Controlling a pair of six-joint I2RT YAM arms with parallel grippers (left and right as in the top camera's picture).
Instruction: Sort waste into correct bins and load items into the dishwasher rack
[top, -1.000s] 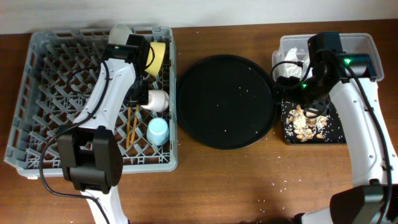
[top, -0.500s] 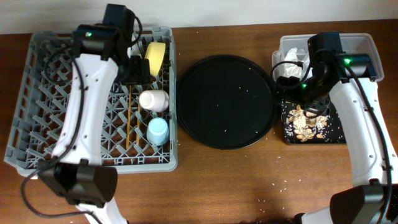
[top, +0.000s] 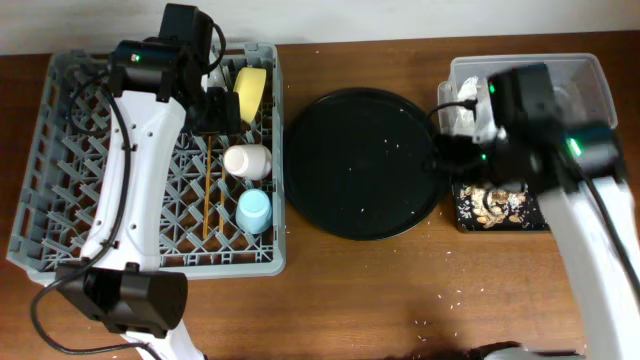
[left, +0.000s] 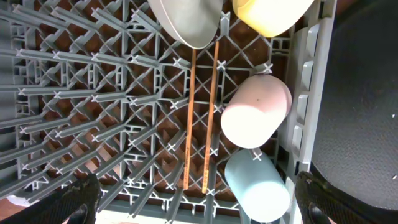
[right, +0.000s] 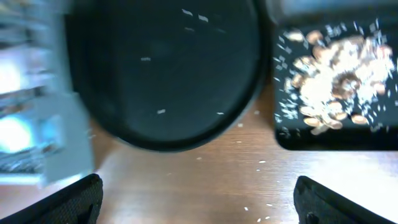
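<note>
- At 9 o'clock on the wooden table (top: 400, 290), the grey dishwasher rack (top: 70, 190) holds the dishes along its 3 o'clock side.
- We see the yellow bowl (top: 250, 90) standing on edge in the rack's 1 o'clock corner. In the left wrist view the pale round plate (left: 189, 22) stands just beside it, toward 9 o'clock.
- Toward 6 o'clock from the bowl, the pink cup (top: 247, 160) lies on its side, with the blue cup (top: 254, 210) just beyond it.
- The two wooden chopsticks (top: 209, 195) lie side by side on the grid, just beside the cups.
- The left gripper (left: 199, 205) hangs over these dishes with its jaws wide apart, holding nothing.
- In the middle sits the large round black tray (top: 362, 165), dotted with pale crumbs (top: 390, 145).
- At 3 o'clock the clear plastic tub (top: 580, 70) holds the crumpled white napkin (top: 462, 95).
- Just beside the tub, toward 6 o'clock, the shallow black tray (top: 465, 218) carries the brownish food scraps (top: 497, 205).
- The right gripper (right: 199, 202) hangs above bare wood near both black trays. Its view is blurred, yet we see the jaws apart and empty.
</note>
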